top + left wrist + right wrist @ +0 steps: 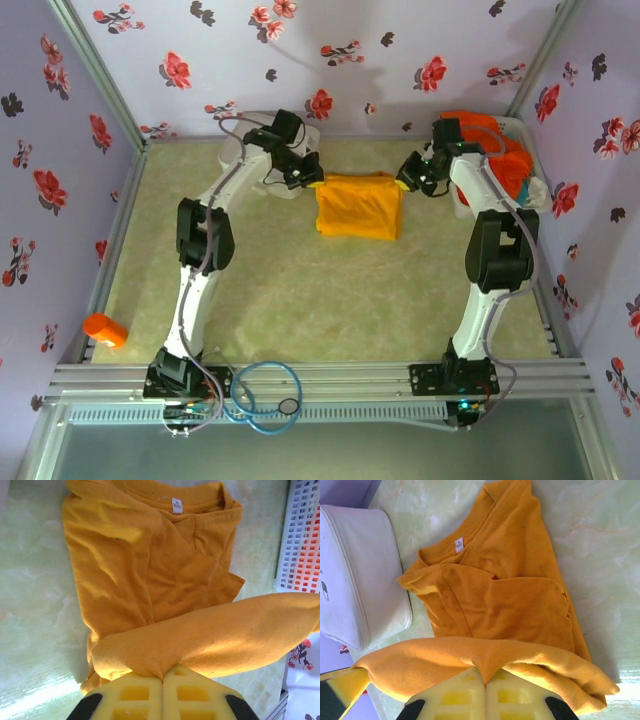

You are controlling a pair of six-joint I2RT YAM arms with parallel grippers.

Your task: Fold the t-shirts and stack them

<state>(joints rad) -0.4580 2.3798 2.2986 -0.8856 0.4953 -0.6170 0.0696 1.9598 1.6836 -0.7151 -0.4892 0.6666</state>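
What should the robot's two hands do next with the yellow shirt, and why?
Probably carry the pinched edge across toward the collar and lay it down. Both the left gripper and the right gripper are shut on a raised edge of the yellow shirt, held above the flat rest of it, so this fold looks only half done.

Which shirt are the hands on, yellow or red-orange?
The golden-yellow t-shirt mid-table: left hand and right hand are each shut on its cloth. The red-orange t-shirt lies in the white basket, far right.
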